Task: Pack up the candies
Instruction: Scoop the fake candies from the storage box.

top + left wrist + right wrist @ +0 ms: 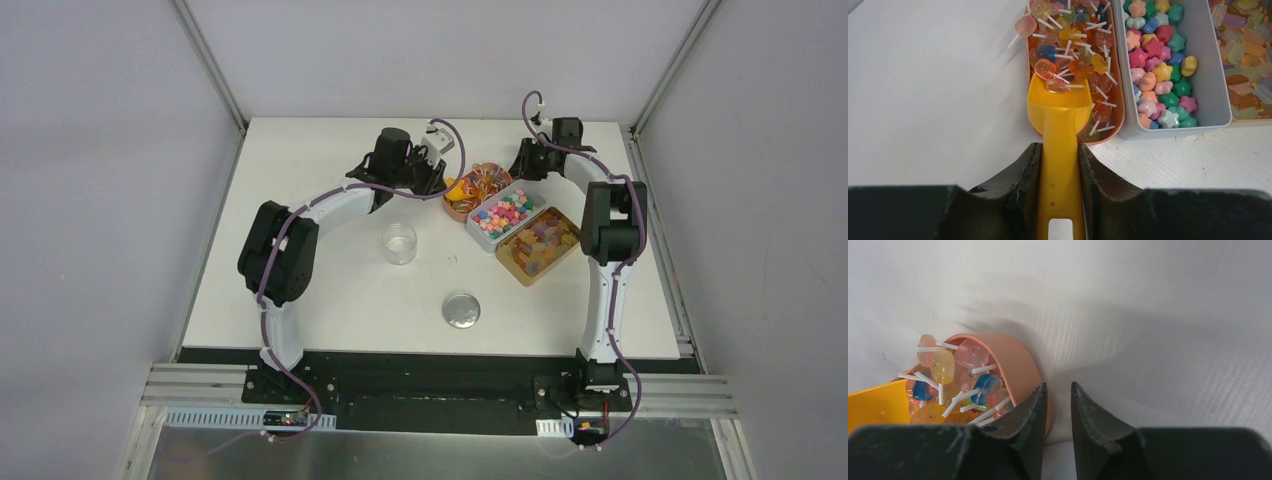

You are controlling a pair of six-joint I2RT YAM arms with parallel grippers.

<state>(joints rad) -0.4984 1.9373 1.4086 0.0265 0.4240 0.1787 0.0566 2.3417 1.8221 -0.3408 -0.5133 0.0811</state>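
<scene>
Our left gripper clamps the scoop by its handle, bowl dug into the tray of candies to lift some; our right gripper is just outside that tray's wall, seemingly steadying it, though we cannot tell if it touches

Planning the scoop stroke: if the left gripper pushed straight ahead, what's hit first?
The lollipops in the peach tray: the yellow scoop that the left gripper clamps has its mouth at them, though depth is unclear.

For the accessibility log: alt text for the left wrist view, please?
The left gripper clamps a yellow scoop by its handle, its bowl dipped into a peach tray of small lollipops; a grey tray of star-shaped candies sits alongside.
</scene>
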